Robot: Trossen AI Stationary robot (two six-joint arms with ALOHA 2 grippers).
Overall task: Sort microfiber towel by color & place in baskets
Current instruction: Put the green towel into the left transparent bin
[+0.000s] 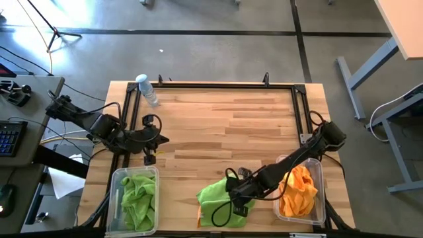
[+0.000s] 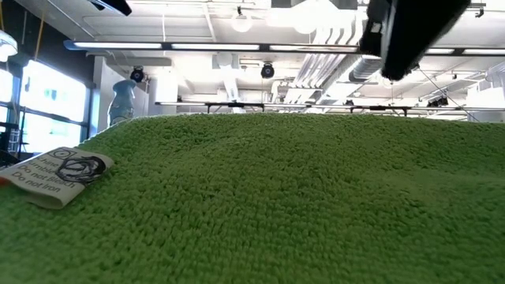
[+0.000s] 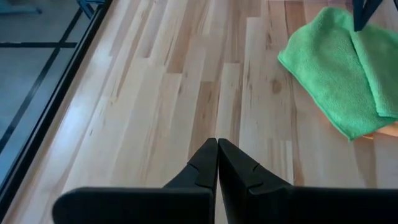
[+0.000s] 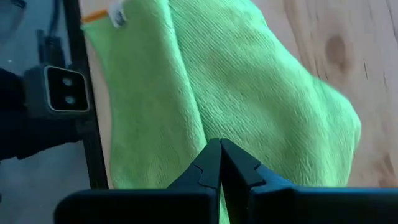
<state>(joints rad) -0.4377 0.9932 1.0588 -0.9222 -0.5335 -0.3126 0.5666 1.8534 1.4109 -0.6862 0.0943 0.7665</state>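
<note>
A lime green towel (image 1: 215,197) lies spread near the table's near edge, with an orange edge (image 1: 199,213) showing beneath it. It fills the low view (image 2: 260,197) with its label (image 2: 55,170). My right gripper (image 1: 231,195) reaches over it, fingers shut (image 4: 219,149) just above the cloth (image 4: 261,93). More green towels (image 1: 137,198) lie in the left basket (image 1: 114,192), and orange-yellow towels (image 1: 297,192) in the right basket (image 1: 322,192). My left gripper (image 1: 164,139) is shut (image 3: 217,149) over bare wood beyond the left basket. My right gripper's shut fingertips point down at the middle of the green towel (image 4: 249,118) from above. I cannot tell whether they touch the cloth. The towel lies flat on the table.
A small clear water bottle (image 1: 147,89) stands near the far left corner. A black frame (image 1: 218,84) runs along the table's far and side edges. The middle of the table (image 1: 225,132) is bare wood. The right arm (image 1: 297,158) crosses above the right basket.
</note>
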